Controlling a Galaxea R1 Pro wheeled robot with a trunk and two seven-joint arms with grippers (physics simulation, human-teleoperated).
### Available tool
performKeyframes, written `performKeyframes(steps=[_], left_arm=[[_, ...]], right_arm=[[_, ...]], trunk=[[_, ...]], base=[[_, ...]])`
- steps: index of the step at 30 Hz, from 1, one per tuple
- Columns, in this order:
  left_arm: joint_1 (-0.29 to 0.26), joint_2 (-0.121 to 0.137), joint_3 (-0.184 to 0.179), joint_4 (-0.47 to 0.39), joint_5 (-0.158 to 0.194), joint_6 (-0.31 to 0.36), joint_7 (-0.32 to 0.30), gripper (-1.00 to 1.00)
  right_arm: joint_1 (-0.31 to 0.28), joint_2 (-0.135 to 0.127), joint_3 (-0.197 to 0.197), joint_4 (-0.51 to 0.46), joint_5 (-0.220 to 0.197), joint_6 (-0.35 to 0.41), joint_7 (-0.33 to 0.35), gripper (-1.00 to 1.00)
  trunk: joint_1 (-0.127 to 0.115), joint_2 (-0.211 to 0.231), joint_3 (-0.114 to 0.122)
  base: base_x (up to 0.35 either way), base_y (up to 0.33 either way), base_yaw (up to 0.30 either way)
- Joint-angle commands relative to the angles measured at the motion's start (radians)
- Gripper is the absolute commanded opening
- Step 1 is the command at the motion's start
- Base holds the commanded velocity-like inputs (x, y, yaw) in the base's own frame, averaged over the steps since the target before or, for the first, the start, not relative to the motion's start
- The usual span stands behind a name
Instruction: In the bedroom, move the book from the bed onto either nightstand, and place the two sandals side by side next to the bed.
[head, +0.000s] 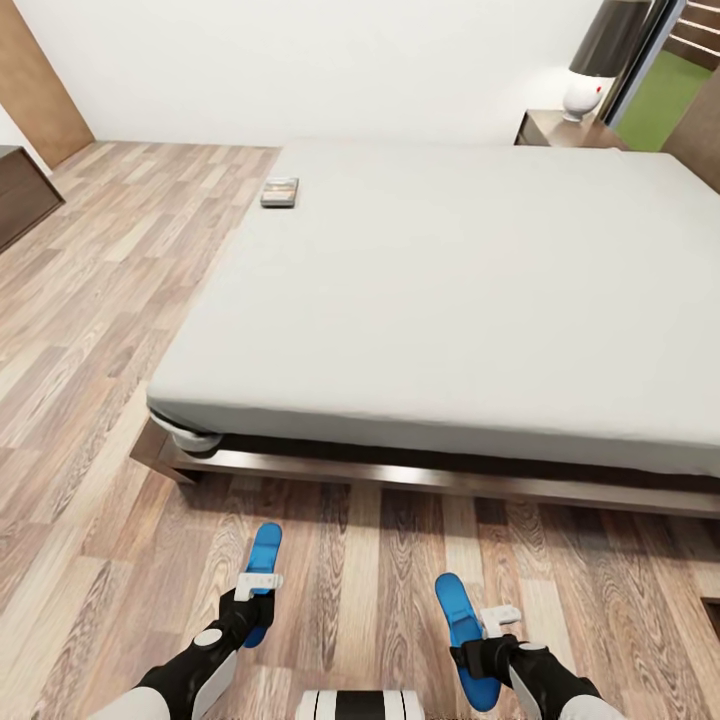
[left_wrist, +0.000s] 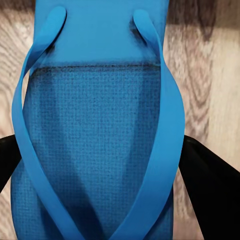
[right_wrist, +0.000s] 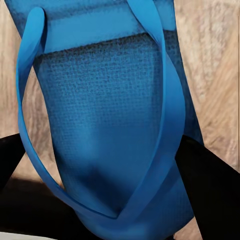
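- 2 blue sandals are in the grippers, 1 in each, held over the wooden floor (head: 90, 330) near the foot of the bed (head: 440, 290)
- Left gripper (head: 255, 598) is closed around the left sandal (head: 262, 575); in the head view that sandal points toward the bed frame, with its far end sticking out past the gripper
- From the left wrist view the left sandal (left_wrist: 95, 150) lies lengthwise between 2 black fingers (left_wrist: 210, 185), which press on both of its sides, and its Y-shaped strap runs over the textured sole
- Right gripper (head: 480, 645) is clamped on the right sandal (head: 462, 620), which also points toward the bed, well apart from the left one
- In the right wrist view the right sandal (right_wrist: 110, 130) sits tilted between the dark fingers (right_wrist: 210, 190), with floor planks showing at either side
- Book (head: 280, 191) lies flat on the grey-white mattress, close to the mattress edge at the head view's left and toward the far end of the bed
- Nightstand (head: 560, 130) stands just beside the bed's far corner at the head view's right, bearing a lamp (head: 598, 60) with a black shade and white base
- Long dark brown cabinet (head: 22, 195) shows at the head view's left edge, well apart from the bed
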Motion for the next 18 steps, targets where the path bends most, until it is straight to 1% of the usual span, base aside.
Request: performKeyframes(steps=[1, 3, 6, 14, 18], left_arm=[[-0.001, 0.001, -0.008, 0.000, 0.008, -0.003, 0.003, -1.00], [-0.001, 0.001, -0.008, 0.000, 0.008, -0.003, 0.003, -1.00], [-0.001, 0.001, -0.009, 0.000, 0.008, -0.002, 0.003, -1.00], [-0.003, 0.002, -0.009, -0.002, 0.008, -0.002, 0.004, -1.00], [-0.032, 0.001, -0.008, 0.000, 0.009, -0.001, 0.005, -1.00]], right_arm=[[-0.013, -0.001, -0.006, -0.006, 0.005, 0.009, 0.007, -1.00], [-0.032, -0.002, -0.006, -0.010, 0.005, 0.013, 0.007, -1.00], [-0.044, -0.002, -0.008, -0.011, 0.005, 0.014, 0.005, -1.00], [-0.053, -0.005, -0.014, -0.015, 0.005, 0.015, 0.006, -1.00], [-0.062, -0.002, -0.013, -0.016, 0.004, 0.015, 0.005, -1.00]], trunk=[[0.000, 0.000, -0.002], [0.000, 0.000, -0.005], [0.000, 0.000, -0.010], [0.000, 0.000, -0.023], [0.000, 0.000, -0.029]], base=[[0.000, 0.000, 0.000], [0.000, 0.000, 0.000], [0.000, 0.000, 0.000], [0.000, 0.000, 0.000], [0.000, 0.000, 0.000]])
